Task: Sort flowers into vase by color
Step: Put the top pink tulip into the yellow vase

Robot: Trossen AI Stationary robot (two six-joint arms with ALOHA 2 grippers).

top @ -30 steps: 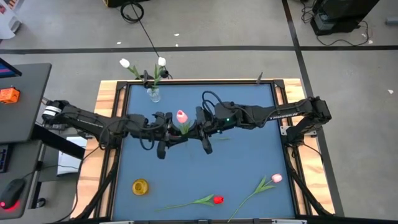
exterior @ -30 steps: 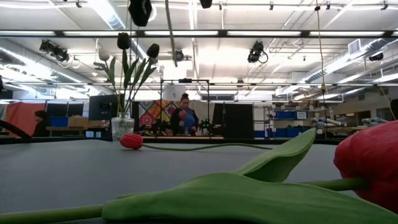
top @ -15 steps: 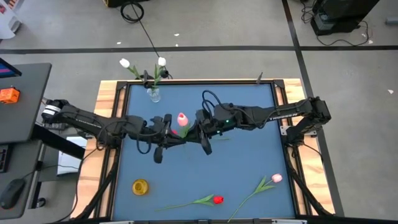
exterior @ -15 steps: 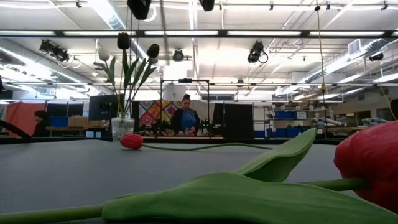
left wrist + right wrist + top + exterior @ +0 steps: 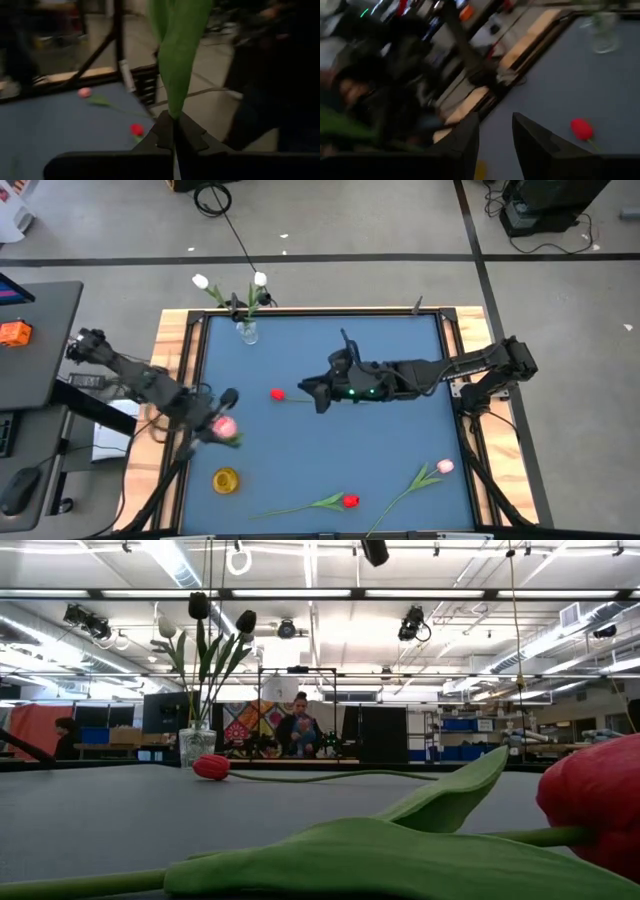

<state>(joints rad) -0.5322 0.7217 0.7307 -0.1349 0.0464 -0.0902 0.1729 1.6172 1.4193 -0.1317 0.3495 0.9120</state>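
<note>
Overhead, the left hand (image 5: 222, 427) sits at the lower left of the blue desk (image 5: 400, 450), its fingers pressed together on the green stem of a pink tulip (image 5: 225, 426), just above a yellow vase (image 5: 226, 479); the right hand (image 5: 308, 393) lies at mid-frame, fingers spread, with a red tulip (image 5: 277, 394) on the desk just to its left. A glass vase (image 5: 247, 332) with two white tulips (image 5: 201, 282) stands at the upper left corner; another red tulip (image 5: 350, 501) and another pink tulip (image 5: 444, 467) lie along the lower edge.

Overhead looking down, low level, both share table (image 5: 400, 470)
</note>
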